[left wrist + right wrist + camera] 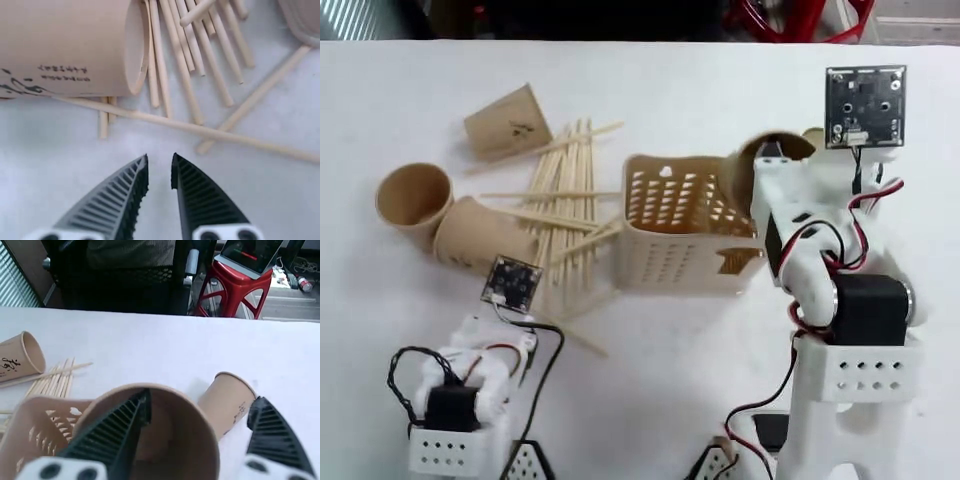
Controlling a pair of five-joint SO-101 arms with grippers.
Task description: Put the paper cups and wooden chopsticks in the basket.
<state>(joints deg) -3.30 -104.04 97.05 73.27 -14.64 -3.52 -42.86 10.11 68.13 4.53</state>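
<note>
The cream slotted basket [670, 255] stands mid-table. My right gripper [200, 400] is open at its right rim: one finger sits inside a tilted paper cup [762, 165] [175, 435], the other finger [272, 437] stands clear of the cup's wall. A second cup [227, 400] lies on the table just beyond. To the basket's left is a pile of wooden chopsticks [570, 200] and three more cups [510, 120] [415, 200] [480, 238]. My left gripper [159, 159] hovers low over bare table just short of the chopsticks [200, 60] and a lying cup [65, 47], open by a narrow gap, holding nothing.
A loose chopstick [210, 132] lies crosswise just ahead of the left fingertips. The basket's corner [302, 20] is near the sticks. Beyond the table's far edge stand a red stool [240, 285] and a dark chair [130, 275]. Bare white table [700, 90] stretches behind the basket.
</note>
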